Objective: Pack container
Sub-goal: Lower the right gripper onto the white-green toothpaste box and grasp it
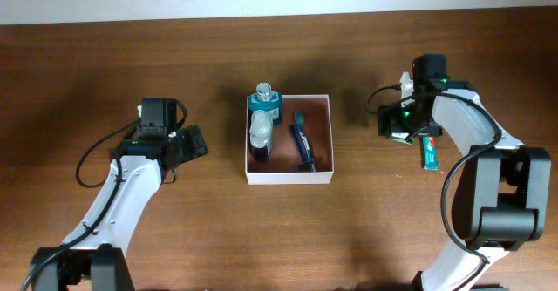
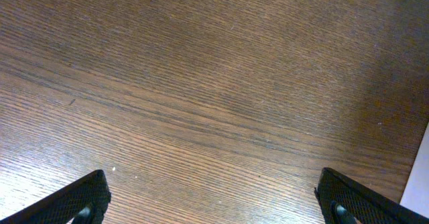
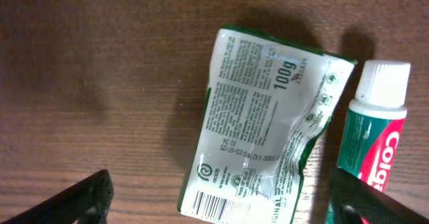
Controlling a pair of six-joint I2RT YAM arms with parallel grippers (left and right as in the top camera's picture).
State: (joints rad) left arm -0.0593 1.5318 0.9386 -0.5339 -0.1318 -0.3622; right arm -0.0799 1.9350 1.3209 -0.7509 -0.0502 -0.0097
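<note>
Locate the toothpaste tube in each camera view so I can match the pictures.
Overhead: the toothpaste tube lies on the table at the right, well right of the container.
Left wrist: not in it; mostly bare wood shows.
Right wrist: the toothpaste tube sits at the right edge, white cap toward the top, just right of the green-and-white packet.
Shared landmark: the brown wooden table, seen in all three views.

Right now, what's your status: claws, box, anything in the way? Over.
Left claw open over the table. Right claw open above the green-and-white packet, toothpaste beside it. Container holds bottle and toothbrush. Nothing in the way.
</note>
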